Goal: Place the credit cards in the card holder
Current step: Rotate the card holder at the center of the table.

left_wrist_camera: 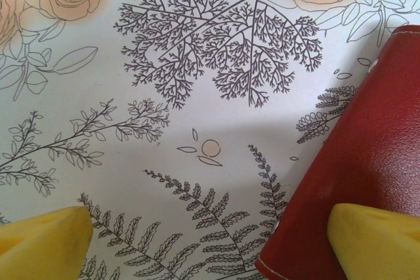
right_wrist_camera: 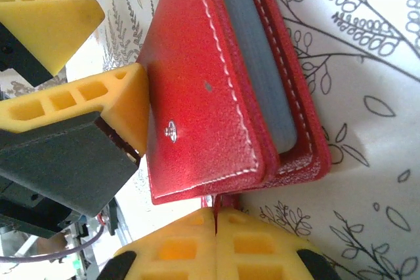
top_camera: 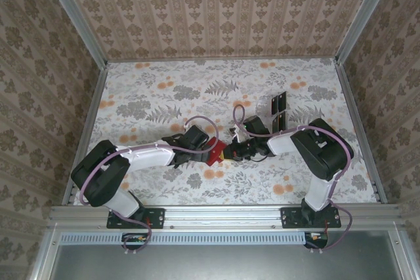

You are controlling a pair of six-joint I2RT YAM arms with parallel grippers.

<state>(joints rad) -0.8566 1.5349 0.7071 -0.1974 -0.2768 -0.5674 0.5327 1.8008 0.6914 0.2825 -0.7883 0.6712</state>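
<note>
Seen from above, a table (top_camera: 164, 90) with a pale top printed all over with grey ferns, leaves and soft orange roses. Right of centre, toward the back, stands a small clear rack (top_camera: 278, 111) with two black panels, one behind the other. Walls (top_camera: 216, 11) papered in beige damask stripes close in the table at the back and on both sides. Silver metal posts (top_camera: 73, 14) slant up from the back corners. A silver rail (top_camera: 223, 214) crosses the near edge, with a ribbed strip and a dark grey panel (top_camera: 223, 263) below it. Close up, the print (left_wrist_camera: 210, 77) shows a finely branching fern, with orange roses along the top edge
</note>
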